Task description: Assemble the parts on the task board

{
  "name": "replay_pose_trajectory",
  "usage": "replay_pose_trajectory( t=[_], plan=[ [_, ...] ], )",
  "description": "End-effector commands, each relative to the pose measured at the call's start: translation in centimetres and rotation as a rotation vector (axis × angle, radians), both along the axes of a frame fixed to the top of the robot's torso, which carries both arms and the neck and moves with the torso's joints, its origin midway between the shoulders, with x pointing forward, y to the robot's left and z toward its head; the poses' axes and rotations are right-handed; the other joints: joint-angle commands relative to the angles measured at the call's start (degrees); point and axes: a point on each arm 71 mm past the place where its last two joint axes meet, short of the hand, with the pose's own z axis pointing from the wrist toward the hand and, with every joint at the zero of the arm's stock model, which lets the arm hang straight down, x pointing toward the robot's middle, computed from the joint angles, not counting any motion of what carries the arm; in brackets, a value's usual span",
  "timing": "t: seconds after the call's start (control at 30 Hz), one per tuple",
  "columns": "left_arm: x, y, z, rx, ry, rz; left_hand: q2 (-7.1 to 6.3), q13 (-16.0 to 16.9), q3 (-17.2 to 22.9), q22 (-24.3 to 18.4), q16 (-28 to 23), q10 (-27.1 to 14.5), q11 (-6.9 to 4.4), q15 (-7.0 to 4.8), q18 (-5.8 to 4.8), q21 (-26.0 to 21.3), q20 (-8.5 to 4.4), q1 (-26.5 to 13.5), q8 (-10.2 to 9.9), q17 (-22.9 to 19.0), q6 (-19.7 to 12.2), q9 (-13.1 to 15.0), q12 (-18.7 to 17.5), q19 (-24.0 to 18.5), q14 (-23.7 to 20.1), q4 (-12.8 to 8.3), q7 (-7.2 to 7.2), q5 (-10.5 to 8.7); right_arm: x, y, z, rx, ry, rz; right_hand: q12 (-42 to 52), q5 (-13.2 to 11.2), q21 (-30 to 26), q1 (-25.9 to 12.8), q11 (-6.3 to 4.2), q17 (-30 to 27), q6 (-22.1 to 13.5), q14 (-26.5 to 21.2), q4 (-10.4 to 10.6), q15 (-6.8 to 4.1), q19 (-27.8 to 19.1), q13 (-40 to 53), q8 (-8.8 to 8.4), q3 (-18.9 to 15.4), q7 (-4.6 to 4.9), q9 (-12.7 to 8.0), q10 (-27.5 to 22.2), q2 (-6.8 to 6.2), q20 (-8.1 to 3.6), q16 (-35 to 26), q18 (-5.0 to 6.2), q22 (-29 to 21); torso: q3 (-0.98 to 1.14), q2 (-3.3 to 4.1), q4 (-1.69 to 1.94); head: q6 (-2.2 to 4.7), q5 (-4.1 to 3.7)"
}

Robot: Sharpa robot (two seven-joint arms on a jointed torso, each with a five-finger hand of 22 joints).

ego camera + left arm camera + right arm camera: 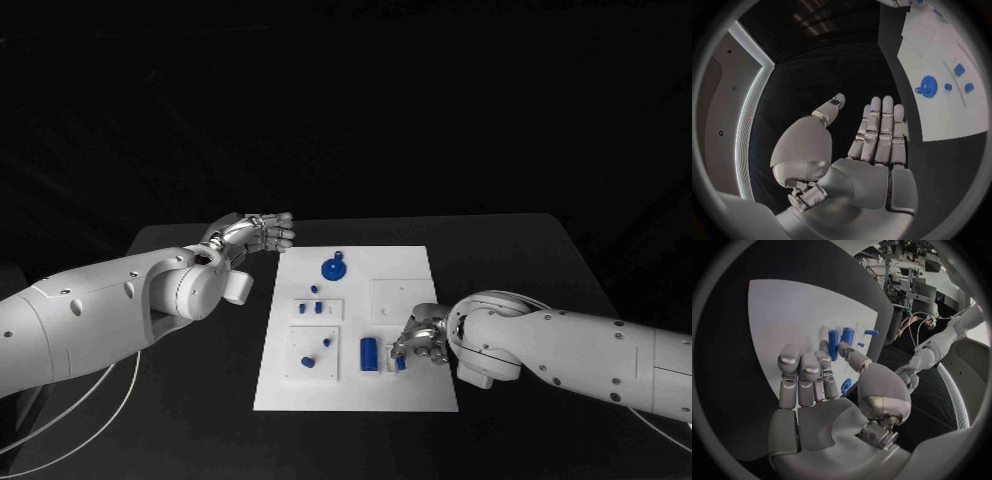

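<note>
on the black table (202,420), centre: task board (389,390), white, long side running away from the robot. parts on it: blue gear-like piece (333,268) at the far end; small blue pieces (313,307) mid-board on the robot's left side; two more in the near-left panel (307,360); a blue cylinder (369,352) lying on its side near the right hand. right hand (418,342): low over the board's near-right portion, just beside the cylinder; fingers (801,375) are curled and close together, thumb off to one side. a small blue part (846,386) sits at the thumb tip, and whether it is pinched or merely lies behind cannot be told. left hand (257,232): off the board beyond its far-left corner, fingers (879,130) extended side by side, thumb apart, holding nothing. step judged in hand: seating or picking a part beside the cylinder. advice: confirm hold before lifting; keep the part upright over its socket; lower straight, without brushing the cylinder; keep the left hand clear, or bring it in to steady the board edge.
</note>
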Motion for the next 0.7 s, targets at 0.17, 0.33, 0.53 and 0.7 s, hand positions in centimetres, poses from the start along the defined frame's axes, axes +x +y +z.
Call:
replay_pose_trajectory(
  t=[0.17,0.33,0.53,0.7],
  plan=[
    [-0.03,-0.26,0.11,-0.012,-0.004,-0.017,-0.02,-0.1,0.0,0.1,-0.3,-0.5,-0.07,0.19,1.09,-0.2,0.1,-0.2,0.3,0.1,-0.5,-0.1,-0.1,-0.1,0.2,0.5,-0.05,-0.2,-0.07,0.33,-0.52,0.0,0.001,0.013,-0.3,-0.1,0.2,-0.7,0.04,0.1,0.4,0.0,0.1,-0.59,0.0,0.0,0.26,-0.3,-0.18,0.0,0.3,0.16,-0.16,0.0,3.43,0.8,0.07,0.0,-0.09,-0.09,0.17],
    [-0.04,-0.27,0.11,-0.012,-0.004,-0.017,-0.02,-0.1,0.0,0.1,-0.3,-0.5,-0.07,0.19,1.09,-0.3,0.1,-0.2,0.3,0.1,-0.5,-0.1,-0.1,-0.1,0.2,0.5,-0.05,-0.2,-0.08,0.67,-0.66,0.001,-0.004,0.018,-0.3,-0.1,0.2,-0.9,0.03,0.1,0.4,0.0,0.1,-0.6,0.0,0.0,0.25,-0.3,-0.18,0.0,0.3,0.17,-0.19,0.0,3.43,0.8,0.11,0.01,-0.11,-0.13,0.29],
    [-0.04,-0.23,0.11,-0.012,-0.003,-0.017,-0.02,-0.1,0.0,0.1,-0.3,-0.5,-0.07,0.19,1.09,-0.3,0.1,-0.2,0.3,0.2,-0.5,-0.1,-0.1,-0.1,0.2,0.5,-0.05,-0.2,0.0,0.85,-0.81,0.001,-0.01,0.02,-0.3,-0.1,0.2,-1.0,0.03,0.1,0.4,0.0,0.1,-0.6,0.0,0.0,0.24,-0.3,-0.18,0.0,0.3,0.18,-0.2,0.0,3.43,0.8,0.12,-0.01,-0.08,-0.14,0.33],
    [-0.03,-0.23,0.11,-0.012,-0.003,-0.017,-0.02,-0.1,0.0,0.1,-0.4,-0.5,-0.07,0.19,1.09,-0.3,0.11,-0.2,0.3,0.2,-0.5,-0.1,-0.1,-0.1,0.2,0.6,-0.05,-0.2,-0.12,1.08,-1.0,0.002,-0.004,0.027,-0.3,-0.1,0.2,-1.0,0.02,0.1,0.4,0.0,0.1,-0.61,0.0,0.0,0.23,-0.4,-0.19,0.0,0.2,0.21,-0.22,0.0,3.43,0.8,0.11,-0.01,-0.1,-0.17,0.4]
  ],
)
